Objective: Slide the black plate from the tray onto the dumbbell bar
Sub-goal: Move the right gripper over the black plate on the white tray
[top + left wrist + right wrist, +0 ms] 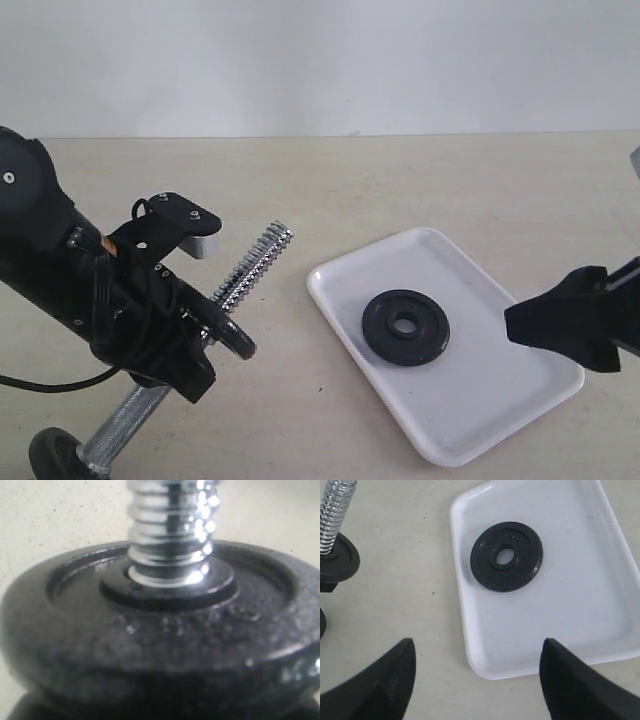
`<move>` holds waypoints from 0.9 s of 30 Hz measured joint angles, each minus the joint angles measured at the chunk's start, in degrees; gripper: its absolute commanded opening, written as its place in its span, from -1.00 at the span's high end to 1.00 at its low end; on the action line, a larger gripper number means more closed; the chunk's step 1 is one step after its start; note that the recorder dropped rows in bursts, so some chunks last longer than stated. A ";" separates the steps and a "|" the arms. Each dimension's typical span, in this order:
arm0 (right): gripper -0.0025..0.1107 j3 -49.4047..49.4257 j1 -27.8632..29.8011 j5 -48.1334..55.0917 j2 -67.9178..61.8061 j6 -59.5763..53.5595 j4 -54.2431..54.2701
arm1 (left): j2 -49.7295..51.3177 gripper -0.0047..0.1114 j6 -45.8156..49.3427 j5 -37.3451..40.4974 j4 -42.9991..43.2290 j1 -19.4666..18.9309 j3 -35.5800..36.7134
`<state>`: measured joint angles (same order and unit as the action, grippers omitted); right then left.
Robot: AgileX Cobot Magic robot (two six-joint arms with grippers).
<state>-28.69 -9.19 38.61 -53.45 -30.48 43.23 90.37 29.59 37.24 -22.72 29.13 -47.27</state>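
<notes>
Gripping the dumbbell bar [250, 262], my left hand [195, 365] is closed around the rod. It sits between the knurled stretch below it and a black disc [160, 645] seated on the thread just above it. In my left wrist view that disc fills the picture, with the coarse chrome thread rising through its hub; my fingers do not show there. The bar stands tilted, its bare threaded end up in the air and pointing toward the tray [580, 630]. Its lower end carries another black disc [50, 455], down by the tabletop [400, 190].

My right hand [477, 645] hangs spread wide and holds nothing, its two dark fingers [385, 680] well apart. It hovers by the tray's right-hand side in the exterior view. Beyond the fingers the white tray lies flat on the tabletop. The black plate [506, 556] lies flat inside it, toward the end nearer the bar and clear of the rim, with its centre hole showing white tray floor. The plate is well apart from both my hands and from the thread.
</notes>
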 measured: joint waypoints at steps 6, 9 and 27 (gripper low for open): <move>-0.16 0.00 0.00 -2.49 -3.08 -9.65 7.80 | 0.00 0.84 0.00 -0.04 0.00 0.00 0.00; -0.16 0.00 0.00 -2.89 -3.15 -13.77 11.73 | 0.00 0.84 0.00 -0.04 0.00 0.00 0.00; -0.27 0.00 0.00 0.42 -3.19 -15.90 16.29 | 0.00 0.84 0.28 -0.04 -0.30 0.00 0.00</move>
<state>-28.69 -9.19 39.03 -56.64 -46.38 59.52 90.37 29.87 37.19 -23.02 29.13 -47.27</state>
